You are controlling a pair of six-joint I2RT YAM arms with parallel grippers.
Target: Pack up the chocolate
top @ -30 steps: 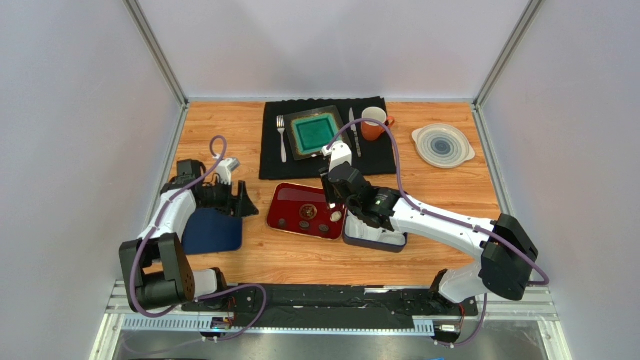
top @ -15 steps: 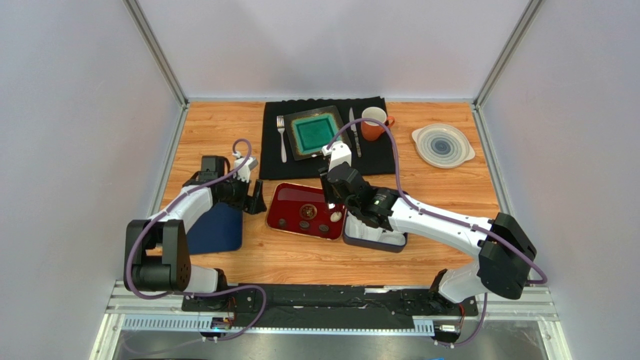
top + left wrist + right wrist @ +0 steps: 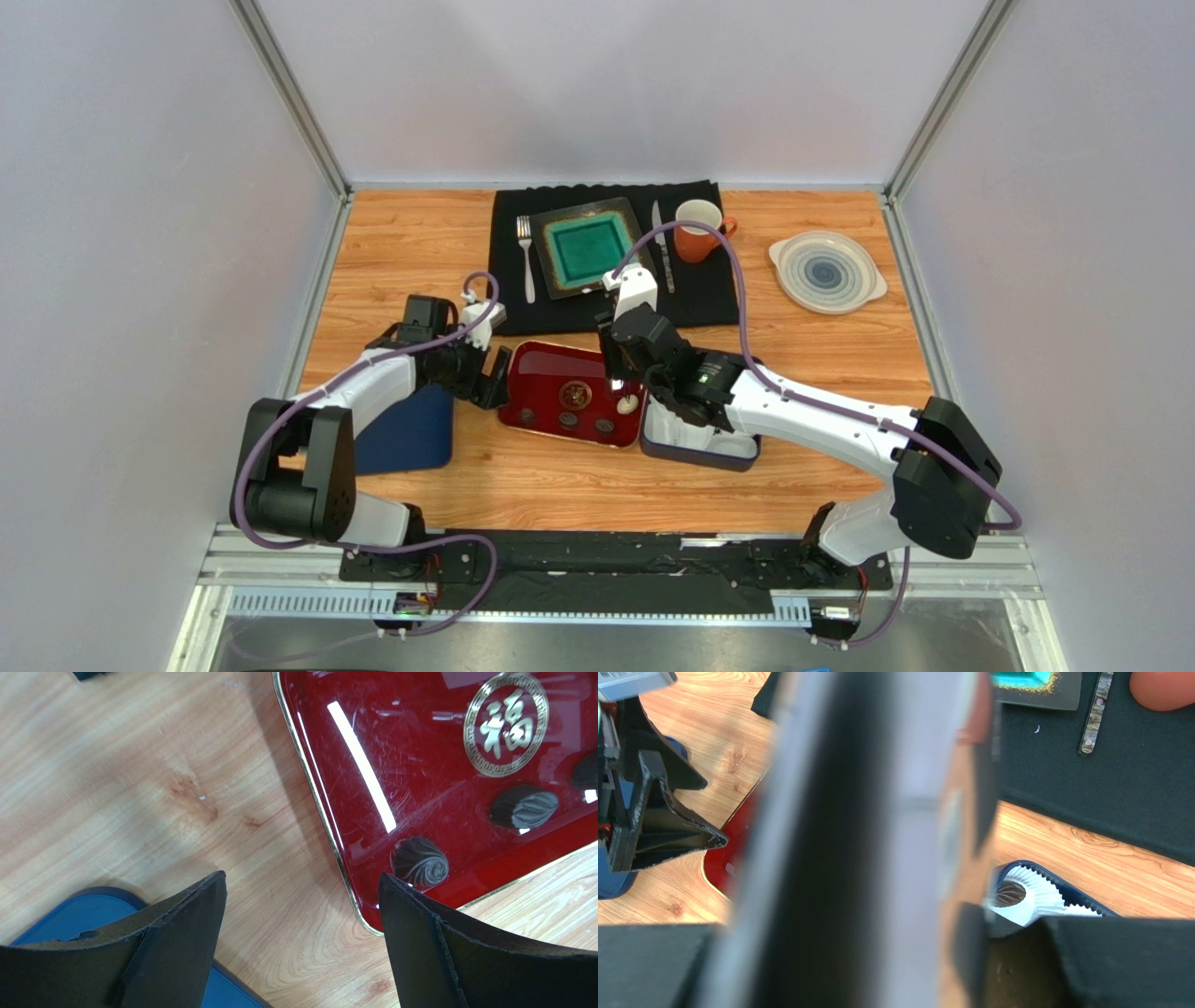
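Between spread left gripper [image 3: 300, 878] jaws: red tray [image 3: 421, 763] rim, swirled chocolate [image 3: 420, 861] just ahead, ready for pickup. Right gripper [image 3: 878, 931] part open above red tray, holding still.

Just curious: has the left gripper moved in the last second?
Yes. The left gripper moved right, off the blue lid, up to the red tray's left edge.

A gold Chinese character [image 3: 507, 733], 福, stands inside a gold patterned ring [image 3: 467, 733] printed on the floor of the red tray [image 3: 393, 763], which lies mid-table [image 3: 842, 350]. From the top camera the emblem is too small to read.
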